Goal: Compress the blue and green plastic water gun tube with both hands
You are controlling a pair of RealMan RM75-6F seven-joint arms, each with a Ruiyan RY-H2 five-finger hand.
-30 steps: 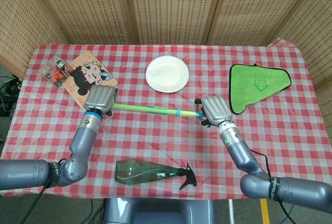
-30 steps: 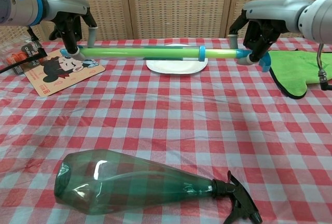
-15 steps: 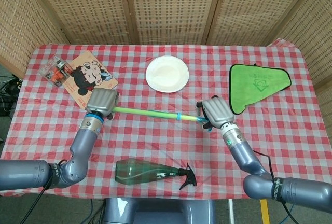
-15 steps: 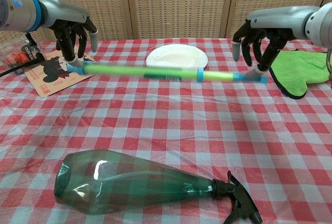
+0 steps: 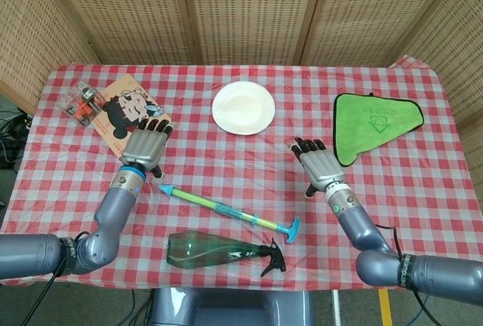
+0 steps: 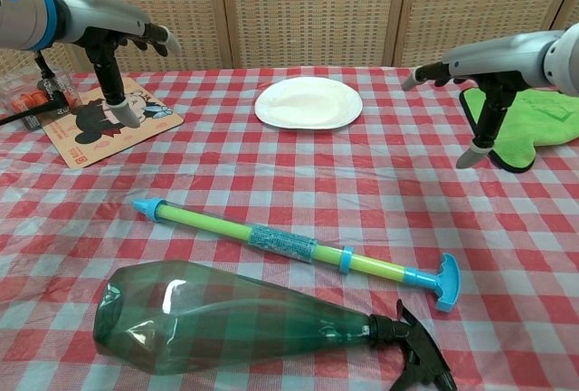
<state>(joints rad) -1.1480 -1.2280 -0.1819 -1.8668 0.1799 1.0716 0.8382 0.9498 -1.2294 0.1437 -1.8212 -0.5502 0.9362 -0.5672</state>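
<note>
Head view: water gun tube (image 5: pixel 226 207) flat on checked tablecloth (image 5: pixel 241 122), diagonal, pointed tip far-left, blue T-handle near-right, touched by neither hand. Left hand (image 5: pixel 146 146) released, fingers apart, holding nothing, just far-left of tube tip, near corner of cartoon mat (image 5: pixel 130 111). Right hand (image 5: pixel 318 166) also released, fingers spread, well apart from tube, right of it and far of T-handle. Green spray bottle (image 5: pixel 226 251) on its side just near of tube, black trigger head pointing right. White plate (image 5: pixel 243 106) far centre. Green cloth (image 5: pixel 374 122) far right. Small packet (image 5: pixel 81 101) far left beside mat

Chest view: water gun tube (image 6: pixel 289 246) lying on cloth, centre-near, tip left, T-handle right, just far of spray bottle (image 6: pixel 244 321). Left hand (image 6: pixel 127 38) raised above table at far left, open-palmed, empty, over cartoon mat (image 6: pixel 99 124). Right hand (image 6: pixel 479 70) raised at right, fingers extended, empty, beside green cloth (image 6: pixel 534 133). Plate (image 6: pixel 308 103) far centre between hands
</note>
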